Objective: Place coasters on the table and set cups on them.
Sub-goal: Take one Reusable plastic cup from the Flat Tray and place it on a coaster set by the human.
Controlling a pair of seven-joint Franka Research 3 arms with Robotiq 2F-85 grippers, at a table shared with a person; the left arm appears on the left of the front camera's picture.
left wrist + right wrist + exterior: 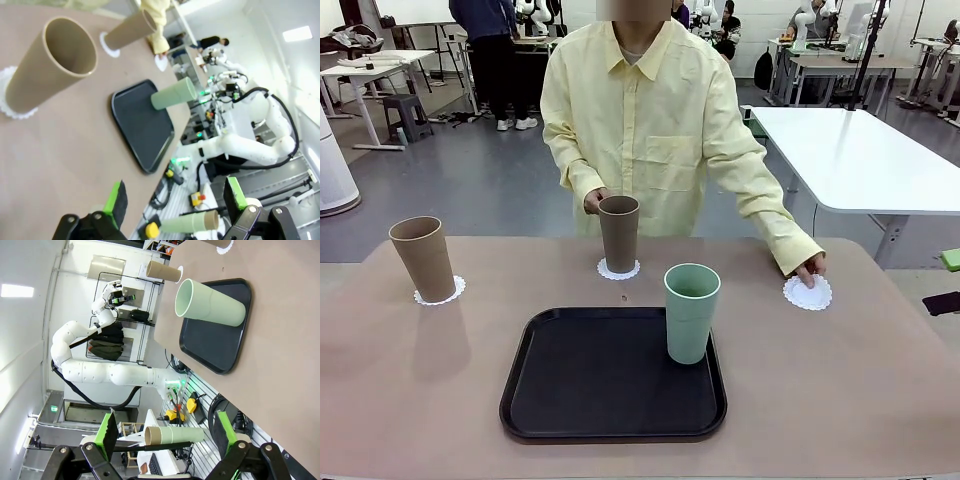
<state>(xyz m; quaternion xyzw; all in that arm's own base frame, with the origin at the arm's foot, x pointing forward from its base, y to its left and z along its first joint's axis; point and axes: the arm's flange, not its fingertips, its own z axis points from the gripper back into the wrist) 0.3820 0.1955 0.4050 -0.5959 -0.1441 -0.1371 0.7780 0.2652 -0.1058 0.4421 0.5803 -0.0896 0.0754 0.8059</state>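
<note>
On the beige table (400,390), a brown cup (421,258) stands on a lacy coaster (440,292) at the left. A second brown cup (618,232) stands on the middle coaster (618,269), with the person's hand (595,200) on it. Their other hand (810,268) presses the third coaster (808,293) at the right. The mint cup (691,312) stands on the black tray (612,375). My left gripper (175,200) is open off the table's left end, the near brown cup (50,65) ahead of it. My right gripper (165,437) is open beyond the right end, facing the mint cup (210,305).
The tray (142,125) lies in the middle near my side. A white table (860,160) stands behind on the right. Bare tabletop lies on both sides of the tray. Each wrist view shows the other arm (250,145) (100,370) off the table's end.
</note>
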